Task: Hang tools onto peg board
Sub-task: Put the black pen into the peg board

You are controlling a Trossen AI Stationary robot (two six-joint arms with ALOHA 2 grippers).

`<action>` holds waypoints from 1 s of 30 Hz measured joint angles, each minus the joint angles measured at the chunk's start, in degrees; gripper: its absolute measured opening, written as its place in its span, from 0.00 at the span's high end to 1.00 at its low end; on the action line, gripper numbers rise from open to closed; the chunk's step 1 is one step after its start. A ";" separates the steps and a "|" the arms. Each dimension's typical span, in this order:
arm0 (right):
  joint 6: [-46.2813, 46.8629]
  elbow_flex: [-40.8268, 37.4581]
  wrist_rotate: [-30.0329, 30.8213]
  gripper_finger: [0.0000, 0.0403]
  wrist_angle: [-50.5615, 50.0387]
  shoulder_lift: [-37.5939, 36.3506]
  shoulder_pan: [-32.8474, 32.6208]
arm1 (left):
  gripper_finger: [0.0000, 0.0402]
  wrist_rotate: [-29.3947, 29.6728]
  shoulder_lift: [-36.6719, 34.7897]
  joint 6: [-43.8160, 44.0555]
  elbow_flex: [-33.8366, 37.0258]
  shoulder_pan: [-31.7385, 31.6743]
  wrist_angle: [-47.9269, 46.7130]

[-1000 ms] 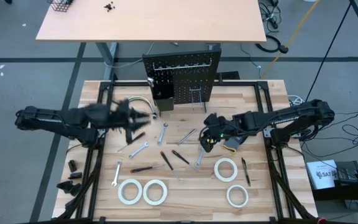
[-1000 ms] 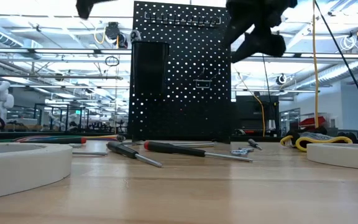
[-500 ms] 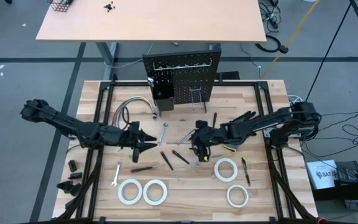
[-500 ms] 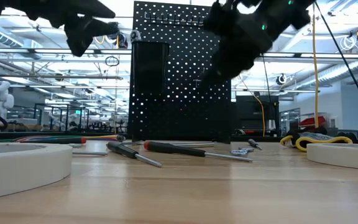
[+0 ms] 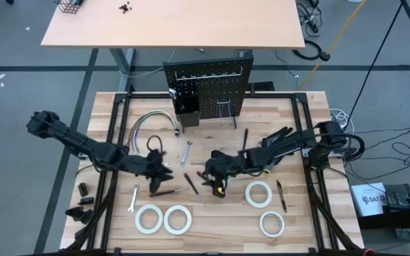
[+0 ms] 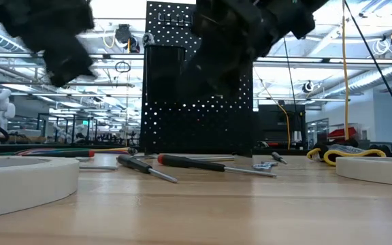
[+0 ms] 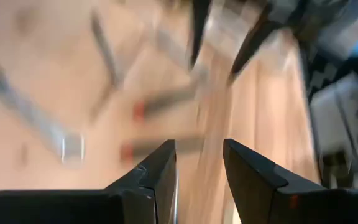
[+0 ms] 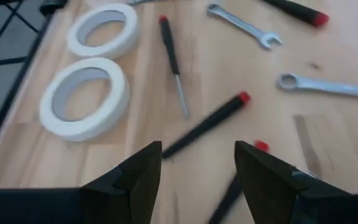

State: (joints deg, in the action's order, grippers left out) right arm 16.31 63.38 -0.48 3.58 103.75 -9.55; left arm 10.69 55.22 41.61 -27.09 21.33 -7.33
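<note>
The peg board point(image 5: 207, 91) stands upright at the table's far edge. The tools lie flat on the wooden top: silver wrenches point(image 5: 186, 151), point(image 5: 134, 199), screwdrivers point(image 5: 191, 183), point(image 5: 166, 190) and white tape rolls point(image 5: 149, 219), point(image 5: 258, 193). My left gripper point(image 5: 166, 173) hovers open left of the screwdrivers, with nothing between its fingers point(image 7: 157, 180). My right gripper point(image 5: 211, 178) hovers open just right of them. In the right wrist view, a black screwdriver with a red cap point(image 8: 207, 127) lies on the table beyond its open fingers point(image 8: 138, 177).
A curved grey cable bundle point(image 5: 151, 121) lies at the far left. A black bin point(image 5: 186, 114) and wire hooks point(image 5: 226, 112) sit on the board's front. More tape rolls point(image 5: 178, 219), point(image 5: 271, 223) and a dark screwdriver point(image 5: 281, 195) lie toward the near edge.
Both grippers have come down toward the tabletop and rolled about their wrists. The left one has moved toward the near edge, the right one toward the table's left and near edges, so the two now face each other over the screwdrivers. No tool has moved.
</note>
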 joint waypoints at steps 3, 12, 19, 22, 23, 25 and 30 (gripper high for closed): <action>0.03 0.14 0.83 0.51 -0.51 0.19 -0.57 | 0.66 -0.01 -0.04 3.81 0.00 1.82 -6.49; 22.42 0.15 6.39 0.51 -21.94 -2.33 -0.72 | 0.66 11.44 -0.07 6.01 -0.02 1.41 -3.71; 42.21 0.13 6.39 0.51 -44.66 -8.12 -3.36 | 0.66 13.14 -0.07 1.09 -0.02 -1.04 -0.32; 51.23 0.10 5.96 0.51 -54.08 -12.71 -7.60 | 0.66 12.48 -0.07 1.02 -0.02 -1.76 -0.23; 54.37 0.10 6.00 0.51 -57.36 -14.45 -9.33 | 0.66 12.30 -0.07 0.98 -0.02 -1.90 -0.28; 61.37 -0.06 6.02 0.51 -62.58 -17.71 -12.93 | 0.66 12.25 -0.07 0.73 -0.02 -2.36 -0.31; 78.51 -5.51 6.05 0.51 -68.02 -24.24 -21.24 | 0.66 12.23 -0.07 -1.69 -0.02 -3.85 -0.22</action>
State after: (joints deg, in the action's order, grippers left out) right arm 94.82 57.87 5.57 -64.44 79.51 -30.79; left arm 22.92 55.16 39.92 -27.11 17.47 -7.55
